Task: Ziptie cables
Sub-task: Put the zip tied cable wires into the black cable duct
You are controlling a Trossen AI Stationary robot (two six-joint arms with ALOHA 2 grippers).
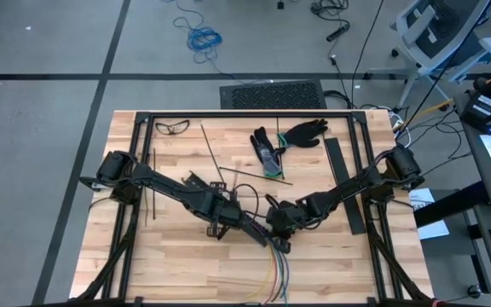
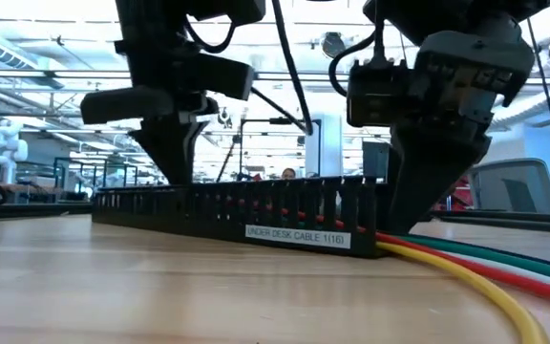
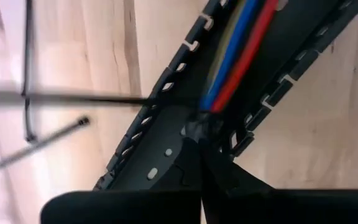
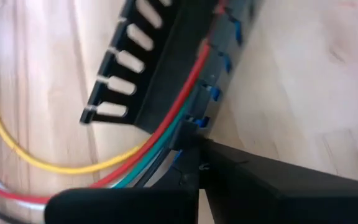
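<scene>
- Left tool [image 1: 256, 228] low over the middle of the wooden surface [image 1: 177, 264], partway along the black slotted rail [image 2: 237, 208]; fingers brought fully together; in the left wrist view the tips [image 3: 199, 134] sit at the rail's channel where the wires lie; whether they pinch a wire cannot be told.
- Right tool [image 1: 278, 223] just beside the left one, at the rail's end; fingers fully together; in the right wrist view the tips [image 4: 188, 140] meet where the wires leave the rail; a grip on anything cannot be told.
- Cables [image 1: 277, 273]: blue and red strands run inside the rail's channel in the left wrist view [image 3: 241, 50]; red, green, yellow and white strands spill out of its end and trail across the surface toward the near edge [image 4: 55, 168]; yellow, red and green seen lying flat in the low view [image 2: 485, 272].
- Zipties [image 1: 214, 158]: thin dark strips lying loose on the surface on the left arm's side, away from the rail; one more near the gloves.
- Also on the surface: black gloves [image 1: 301, 134]; safety glasses [image 1: 173, 127]; a flat black strip [image 1: 346, 183] on the right arm's side.
</scene>
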